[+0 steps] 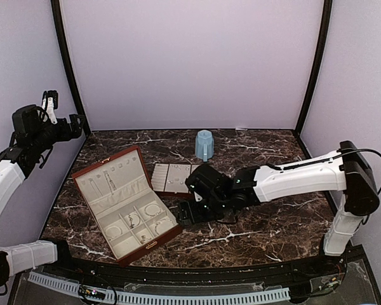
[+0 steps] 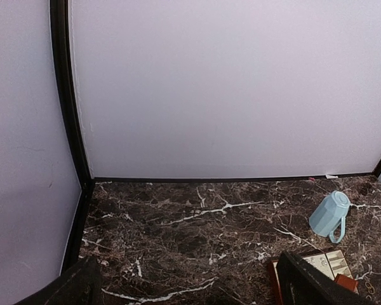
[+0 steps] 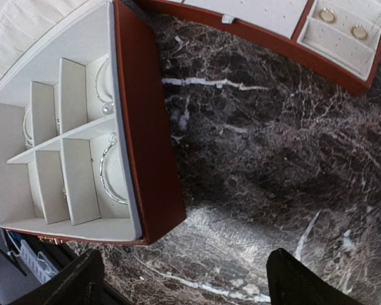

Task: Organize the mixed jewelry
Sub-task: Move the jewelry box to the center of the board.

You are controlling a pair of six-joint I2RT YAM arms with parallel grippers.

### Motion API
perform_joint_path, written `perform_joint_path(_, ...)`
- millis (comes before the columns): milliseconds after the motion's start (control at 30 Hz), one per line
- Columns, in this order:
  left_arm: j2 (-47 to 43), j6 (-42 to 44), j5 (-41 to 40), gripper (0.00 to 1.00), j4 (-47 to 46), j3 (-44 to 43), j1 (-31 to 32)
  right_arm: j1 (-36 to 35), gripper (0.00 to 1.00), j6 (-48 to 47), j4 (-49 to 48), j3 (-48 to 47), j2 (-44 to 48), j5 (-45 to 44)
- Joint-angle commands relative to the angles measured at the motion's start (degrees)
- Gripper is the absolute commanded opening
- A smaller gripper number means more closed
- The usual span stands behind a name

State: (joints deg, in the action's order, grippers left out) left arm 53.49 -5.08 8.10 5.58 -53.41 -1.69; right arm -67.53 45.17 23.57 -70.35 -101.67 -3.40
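The job in hand looks like the sorting step, and it seems partly done. Some silver jewelry already lies inside the jewelry box [image 3: 149,127]. One chain bracelet [image 3: 101,171] curls in a small compartment by the box's right wall. Another bracelet [image 3: 96,86] sits in the compartment next to it. Two rings [image 3: 327,14] rest in the slotted tray [image 3: 343,49], which lies just behind the box on its right side. The right arm [image 1: 292,178] reaches in low, and the right jaws hang just beside the box's right wall, over the bare bench [image 3: 260,159]. They are wide open and there is nothing in them. The left arm [image 1: 32,130] is lifted high, well off to the left of the box. The left jaws are open too, with nothing between them. A blue mug [image 1: 204,145] stands far behind the box and takes no part. I think the right jaws are between picks. The next move calls for finding a loose piece, but I cannot see one on the bench for sure. These pieces are tiny, thin and flat, so the jaws would need to come straight down and pinch softly, or the piece may slip away
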Motion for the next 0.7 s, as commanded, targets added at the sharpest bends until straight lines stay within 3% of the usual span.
perform_joint_path(0,-1.49,0.61,0.39,0.99,-1.72,0.59,0.10,0.21,0.94,3.48,-3.60,3.32,3.09,3.14)
perform_joint_path(300,-1.99,0.47,0.57,0.99,-1.92,0.67,0.11,0.25,0.96,3.67,-7.73,3.22,1.14,8.05)
perform_joint_path(667,-2.16,0.60,0.37,0.99,-1.89,0.67,0.07,0.21,0.83,1.02,-7.35,-2.84,-5.65,11.79)
